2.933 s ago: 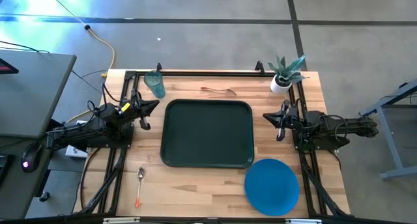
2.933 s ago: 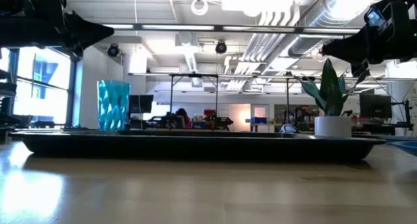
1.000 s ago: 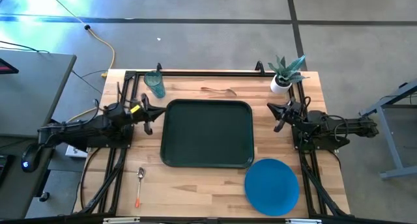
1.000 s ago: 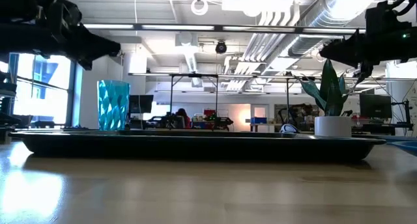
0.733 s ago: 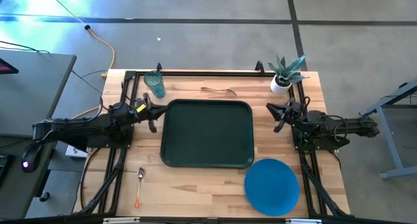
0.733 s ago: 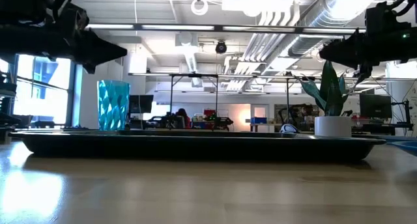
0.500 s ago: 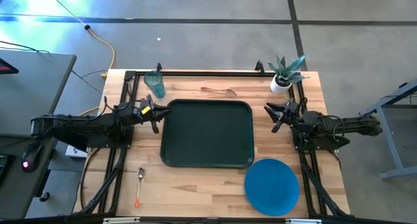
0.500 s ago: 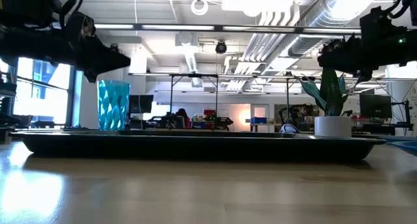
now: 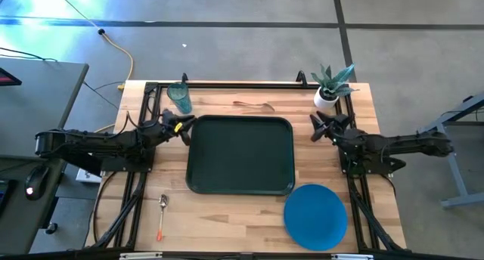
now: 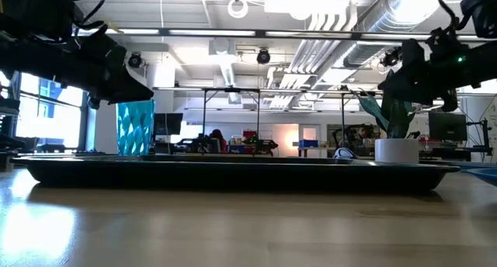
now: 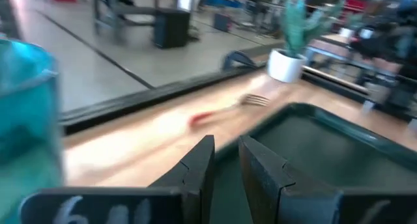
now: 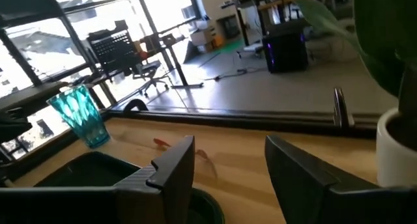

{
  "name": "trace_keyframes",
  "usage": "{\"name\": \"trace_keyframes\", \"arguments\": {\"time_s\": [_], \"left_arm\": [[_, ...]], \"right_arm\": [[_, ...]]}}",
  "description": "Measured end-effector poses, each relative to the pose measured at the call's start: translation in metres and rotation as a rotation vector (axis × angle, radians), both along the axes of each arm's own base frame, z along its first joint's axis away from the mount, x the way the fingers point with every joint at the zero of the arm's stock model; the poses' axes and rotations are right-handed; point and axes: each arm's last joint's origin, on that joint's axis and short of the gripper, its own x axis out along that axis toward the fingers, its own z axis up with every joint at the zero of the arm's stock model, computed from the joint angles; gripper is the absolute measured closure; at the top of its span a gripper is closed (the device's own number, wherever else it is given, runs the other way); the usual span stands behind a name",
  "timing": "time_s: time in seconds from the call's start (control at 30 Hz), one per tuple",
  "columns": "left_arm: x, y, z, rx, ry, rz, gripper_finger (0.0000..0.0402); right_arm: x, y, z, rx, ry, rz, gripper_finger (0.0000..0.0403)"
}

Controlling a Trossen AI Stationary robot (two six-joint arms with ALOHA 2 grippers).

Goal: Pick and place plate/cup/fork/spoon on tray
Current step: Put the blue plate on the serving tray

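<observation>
The dark green tray lies mid-table. The blue plate lies flat at the near right, off the tray's corner. The teal cup stands upright at the far left. The fork lies beyond the tray's far rim. The spoon lies at the near left. My left gripper hovers at the tray's far left corner, just nearer than the cup, its fingers a narrow gap apart and empty. My right gripper hovers right of the tray's far right corner, open and empty.
A white pot with a spiky green plant stands at the far right corner, close behind my right gripper. A black frame rail runs along the table's far edge. Bare wood lies between the tray and the table's near edge.
My left gripper has moved toward the table's right and far edges and come down, reaching the tray's far left corner near the cup. My right gripper has moved toward the far edge, has come down, and has turned toward the fork's side.
</observation>
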Motion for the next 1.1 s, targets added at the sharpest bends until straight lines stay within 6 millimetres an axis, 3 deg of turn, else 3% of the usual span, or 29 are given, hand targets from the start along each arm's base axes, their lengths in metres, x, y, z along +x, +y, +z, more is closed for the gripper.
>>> {"name": "trace_keyframes", "arguments": {"time_s": [0.23, 0.67, 0.87, 1.1], "left_arm": [[-0.001, 0.004, 0.006, 0.045, -0.04, 0.043, 0.0339], [0.011, 0.0, 0.017, 0.05, -0.142, -0.119, 0.0305], [0.032, 0.002, 0.031, 0.096, -0.099, -0.139, 0.0298], [0.07, 0.01, 0.043, 0.121, -0.008, -0.16, 0.0298]], "right_arm": [[0.006, -0.002, -0.008, 0.119, -0.056, -0.006, 0.0226], [0.016, 0.0, -0.007, 0.144, -0.079, 0.092, 0.0226], [0.017, -0.001, -0.008, 0.129, -0.073, 0.058, 0.0226], [0.017, -0.001, -0.008, 0.13, -0.066, 0.061, 0.0226]]}}
